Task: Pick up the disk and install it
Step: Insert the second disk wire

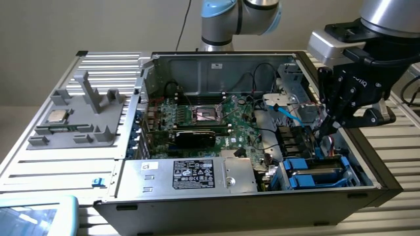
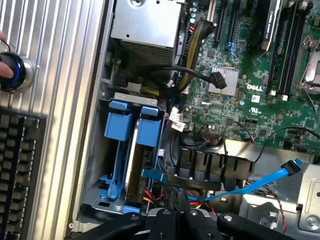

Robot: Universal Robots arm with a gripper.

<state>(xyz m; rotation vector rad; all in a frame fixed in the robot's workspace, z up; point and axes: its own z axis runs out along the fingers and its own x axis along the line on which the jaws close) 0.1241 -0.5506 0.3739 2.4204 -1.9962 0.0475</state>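
Note:
The disk [image 2: 131,150] stands on edge in the drive bay at the corner of the open computer case [image 1: 217,64], its grey body between bright blue frame tabs [image 2: 148,131]. In the exterior view the blue frame [image 1: 314,172] shows at the case's near right corner. My gripper [image 2: 176,216] hangs just above that bay with its black fingers [image 1: 326,120] together and nothing between them. It is apart from the disk.
A green motherboard [image 1: 210,123] fills the case floor. A silver box with a black label [image 1: 196,174] sits at the front. A loose blue cable [image 2: 260,184] lies by the bay. A grey fixture [image 1: 78,118] holding a silver chip stands on the exterior view's left. A keyboard [image 2: 20,175] lies outside the case.

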